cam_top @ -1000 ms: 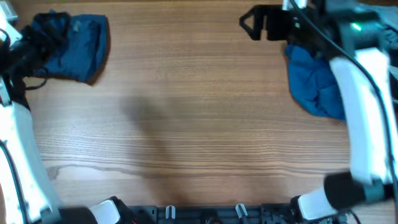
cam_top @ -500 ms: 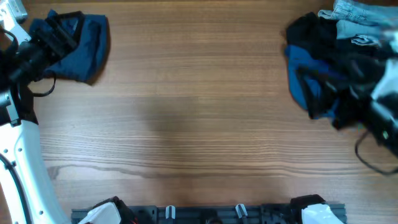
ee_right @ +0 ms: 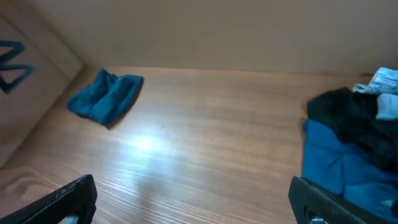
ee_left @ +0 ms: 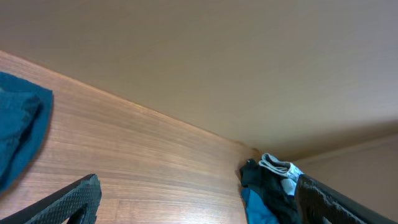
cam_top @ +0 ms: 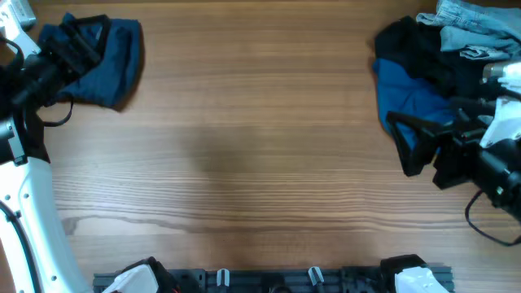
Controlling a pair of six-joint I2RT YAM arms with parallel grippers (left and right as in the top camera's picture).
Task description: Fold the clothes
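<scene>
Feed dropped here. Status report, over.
Open, empty: left gripper, right gripper. By left, blue garment; by right, clothes pile. Nothing in the way.

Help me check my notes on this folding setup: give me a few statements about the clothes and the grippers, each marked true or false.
1. A dark blue garment lies bunched at the table's far left. True.
2. The right gripper is shut on the mid-blue piece. False: its jaws stand wide open at the pile's edge, gripping nothing.
3. A black piece and a pale denim piece lie in the right-hand pile. True.
4. A garment is spread flat in the table's middle. False: only bare wood shows there.
5. The left gripper is open. True.
</scene>
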